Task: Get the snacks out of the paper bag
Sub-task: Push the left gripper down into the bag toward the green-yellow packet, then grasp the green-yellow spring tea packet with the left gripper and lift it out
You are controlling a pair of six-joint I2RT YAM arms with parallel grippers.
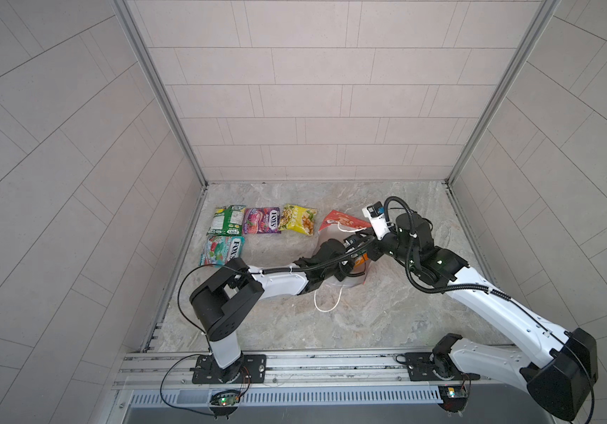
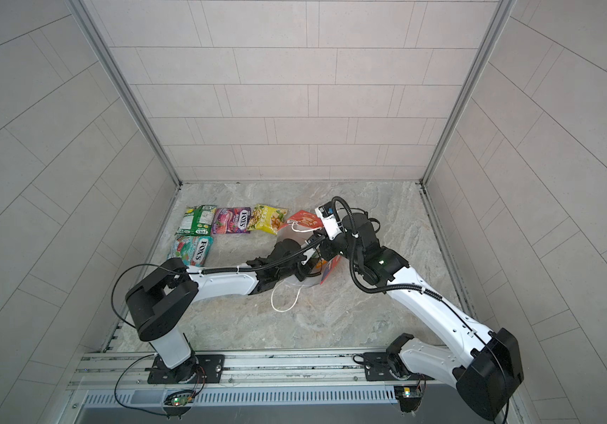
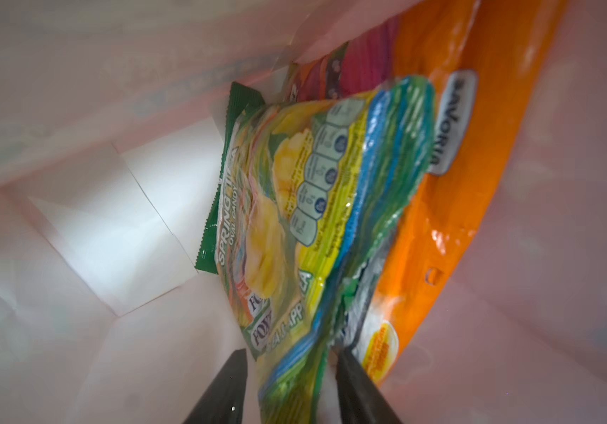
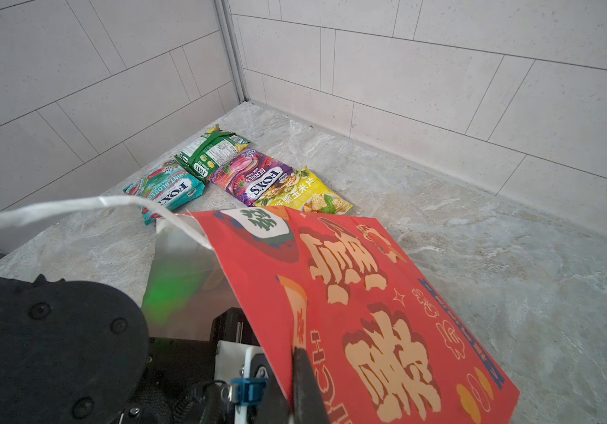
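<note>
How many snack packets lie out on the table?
4. The green packet lies nearest the left wall, the purple packet beside it, the yellow packet next in that row, the teal packet in front of the green. Others are inside the bag.

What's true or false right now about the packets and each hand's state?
1. The green packet, purple packet, yellow packet and teal packet lie on the table. True.
2. The orange packet lies on the table too. False: it is inside the paper bag, next to the yellow-green packet.
3. The left hand is inside the bag, fingers either side of the yellow-green packet. True.
4. The right hand is open, clear of the bag. False: it is shut on the bag's red wall.
</note>
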